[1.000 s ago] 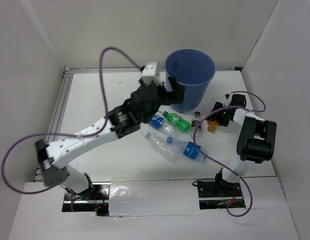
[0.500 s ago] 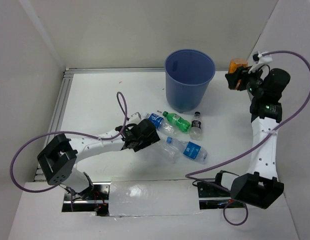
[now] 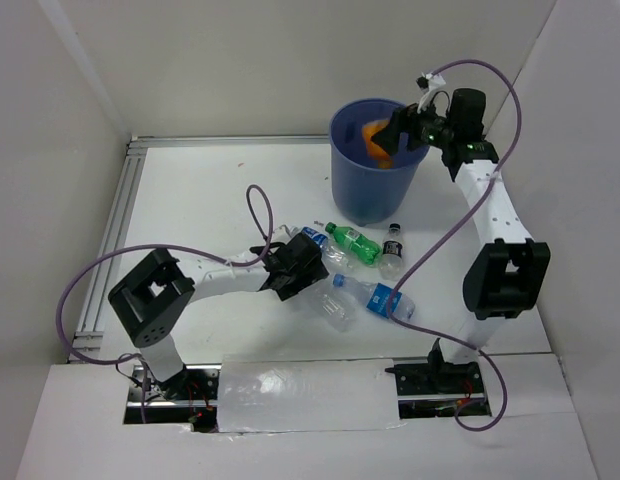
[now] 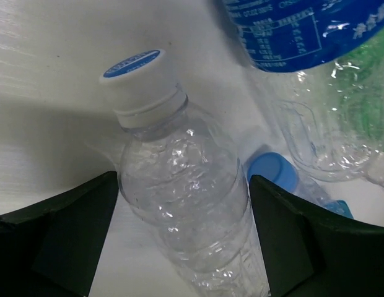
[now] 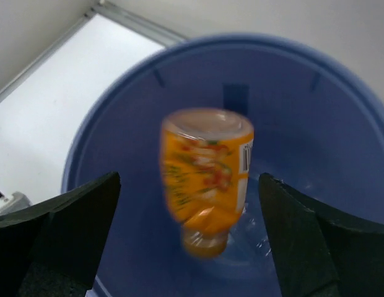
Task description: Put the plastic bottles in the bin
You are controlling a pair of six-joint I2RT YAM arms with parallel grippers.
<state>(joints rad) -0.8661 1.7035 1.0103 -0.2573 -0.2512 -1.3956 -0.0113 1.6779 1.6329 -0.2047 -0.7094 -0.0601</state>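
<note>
The blue bin (image 3: 362, 190) stands at the back of the table. My right gripper (image 3: 398, 135) hangs over its mouth, open. The orange bottle (image 3: 375, 140) is loose between the spread fingers, blurred, neck down inside the bin (image 5: 303, 105); it also shows in the right wrist view (image 5: 207, 173). My left gripper (image 3: 306, 274) is low on the table, open, with its fingers on either side of a clear bottle (image 4: 179, 185) with a blue-topped cap. A blue-labelled bottle (image 3: 315, 243), a green bottle (image 3: 352, 243), a black-capped bottle (image 3: 392, 250) and a large clear bottle (image 3: 378, 298) lie close by.
White walls close in the table at the left, back and right. An aluminium rail (image 3: 115, 230) runs along the left edge. Purple cables loop from both arms over the table. The lying bottles crowd the space in front of the bin.
My right arm swung from right of the bin to over its mouth and let go of the orange bottle. My left gripper moved far down around the clear bottle.
</note>
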